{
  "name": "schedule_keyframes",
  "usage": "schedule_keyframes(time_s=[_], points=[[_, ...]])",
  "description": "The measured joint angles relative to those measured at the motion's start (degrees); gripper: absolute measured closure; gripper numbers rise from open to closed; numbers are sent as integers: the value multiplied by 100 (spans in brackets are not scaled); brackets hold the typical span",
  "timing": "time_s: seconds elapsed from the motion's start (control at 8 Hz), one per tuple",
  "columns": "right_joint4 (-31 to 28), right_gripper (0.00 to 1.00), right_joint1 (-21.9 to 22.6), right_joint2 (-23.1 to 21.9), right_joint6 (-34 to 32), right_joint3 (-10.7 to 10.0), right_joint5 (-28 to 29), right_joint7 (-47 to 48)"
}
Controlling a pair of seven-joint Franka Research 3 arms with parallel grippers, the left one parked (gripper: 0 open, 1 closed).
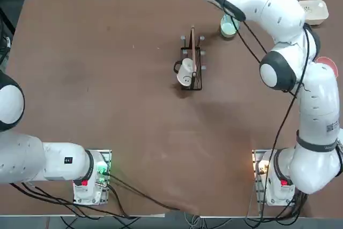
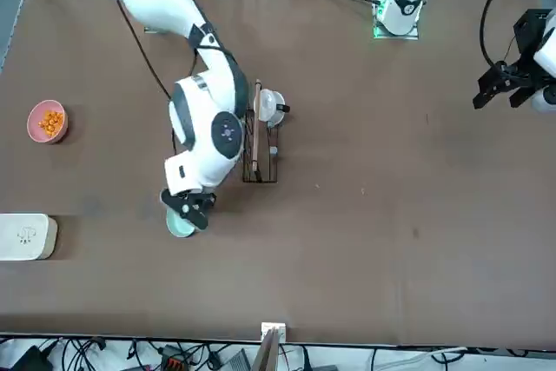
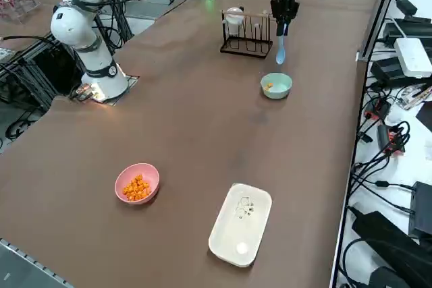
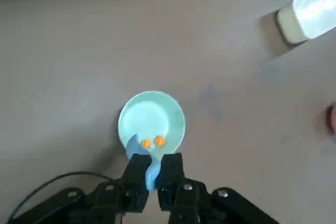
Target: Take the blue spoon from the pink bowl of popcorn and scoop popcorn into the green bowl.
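Jaws of the right gripper pinched on the thin plastic blue spoon, hanging above the round green bowl with two orange popcorn bits inside.

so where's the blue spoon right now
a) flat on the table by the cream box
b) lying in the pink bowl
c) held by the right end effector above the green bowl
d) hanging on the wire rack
c: the right end effector is shut on the blue spoon, which hangs above the green bowl.
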Motion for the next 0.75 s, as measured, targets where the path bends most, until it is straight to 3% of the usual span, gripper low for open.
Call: schedule_keyframes(time_s=[0.75], points=[[-161,87,-529,-468,336,10,1007,-479]])
